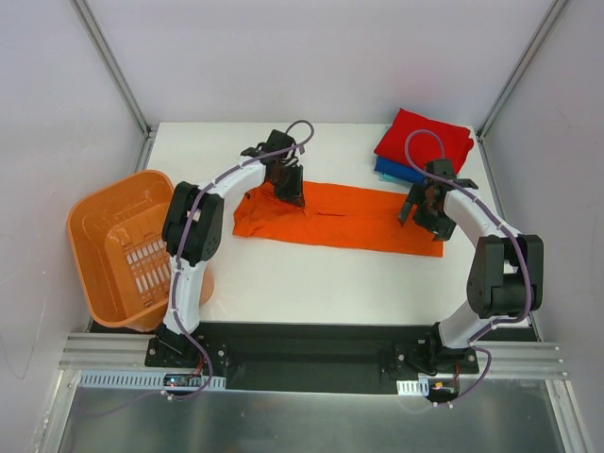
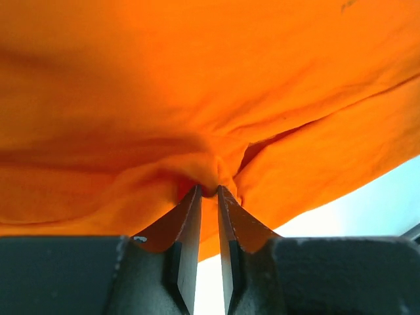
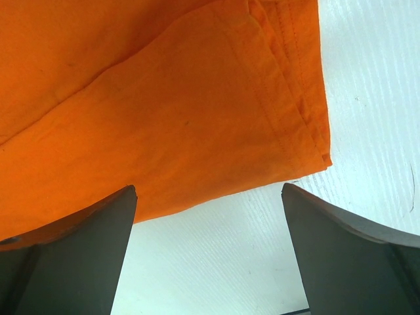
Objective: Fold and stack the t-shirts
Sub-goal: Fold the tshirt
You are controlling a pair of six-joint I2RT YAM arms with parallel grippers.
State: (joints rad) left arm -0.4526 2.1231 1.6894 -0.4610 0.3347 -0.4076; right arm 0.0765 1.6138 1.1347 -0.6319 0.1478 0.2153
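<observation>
A bright orange t-shirt (image 1: pixel 349 217) lies folded into a long strip across the middle of the white table (image 1: pixel 311 278). My left gripper (image 1: pixel 291 193) sits on the strip near its left end. In the left wrist view its jaws (image 2: pixel 209 190) are nearly together, pinching a bunched ridge of the orange cloth (image 2: pixel 197 98). My right gripper (image 1: pixel 415 215) hovers over the strip's right end. It stands open (image 3: pixel 209 189) above the cloth's edge, with the shirt's hemmed corner (image 3: pixel 308 131) just beyond its fingertips. A folded red t-shirt (image 1: pixel 425 140) rests on a folded blue one (image 1: pixel 387 172) at the back right.
An orange plastic slotted basket (image 1: pixel 127 247) stands tilted off the table's left edge, beside the left arm. White walls close in the back and sides of the table.
</observation>
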